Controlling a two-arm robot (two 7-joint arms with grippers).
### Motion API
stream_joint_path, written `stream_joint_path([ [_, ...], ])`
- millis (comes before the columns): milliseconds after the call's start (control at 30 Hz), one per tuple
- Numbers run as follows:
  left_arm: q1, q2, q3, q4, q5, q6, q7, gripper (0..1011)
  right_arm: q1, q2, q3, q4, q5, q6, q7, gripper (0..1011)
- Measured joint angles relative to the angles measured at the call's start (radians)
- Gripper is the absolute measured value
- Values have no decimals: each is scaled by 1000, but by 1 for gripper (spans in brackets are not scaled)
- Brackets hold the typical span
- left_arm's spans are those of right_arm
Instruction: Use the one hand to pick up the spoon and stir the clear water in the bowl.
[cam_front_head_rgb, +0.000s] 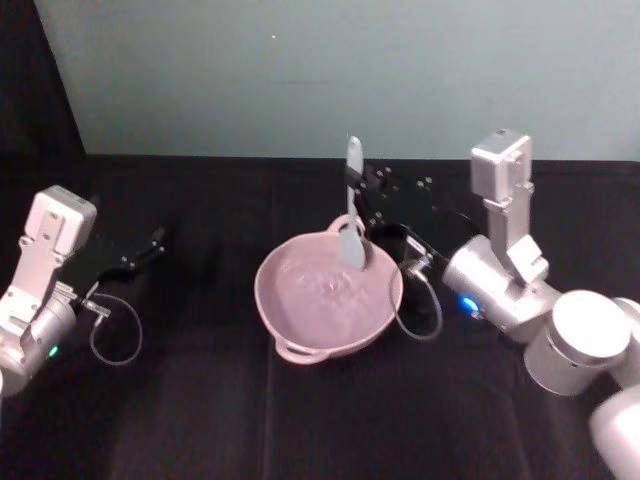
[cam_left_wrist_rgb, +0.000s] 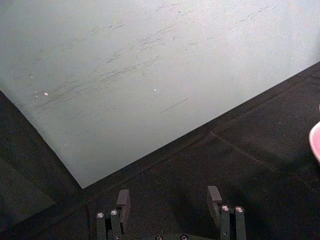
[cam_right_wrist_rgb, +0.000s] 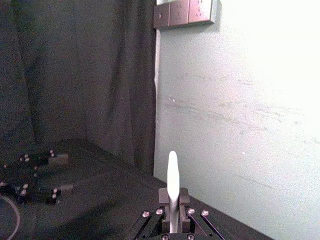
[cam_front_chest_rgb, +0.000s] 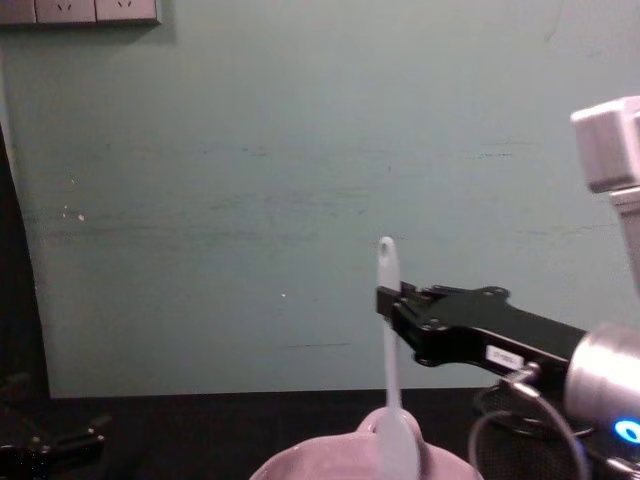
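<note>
Jaws of the right gripper (cam_front_chest_rgb: 385, 298) are clamped on the white plastic spoon (cam_front_chest_rgb: 388, 370), pinching the handle high up, just below its tip. That is a sensible hold: it keeps the black jaws above the rim and dry, and it leaves a long run of handle free to reach down. The arm comes in from the right, level across the tabletop (cam_front_head_rgb: 200, 420), and the spoon hangs close to upright.

Follow the spoon down and the oval scoop sits inside the pale pink bowl (cam_front_head_rgb: 262, 300), on the far side, near the back wall rather than the centre. The clear water (cam_front_head_rgb: 325, 290) shows as faint pale glints across the middle. Whether the scoop is dipped in or just kissing the surface, I can't quite say from the head view; it looks to be in.

Over on the left, the left gripper (cam_left_wrist_rgb: 170, 197) is low over the black cloth, jaws spread with nothing between them, well apart from the bowl. It is parked there out of the way, as a one-handed job wants.

So I'd judge the pick-up done and the stirring the step in hand. The next move calls for small circles drawn toward the centre. Sweep too wide and the scoop could knock the wall and shove the bowl along the cloth.
</note>
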Motion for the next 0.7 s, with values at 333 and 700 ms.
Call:
stream_joint_path([
  [333, 0, 0, 0, 0, 0, 0, 0, 1011, -131, 91, 33, -203, 91, 133, 75, 113],
  [700, 0, 0, 0, 0, 0, 0, 0, 1011, -121, 50, -40, -200, 124, 146, 96, 113],
])
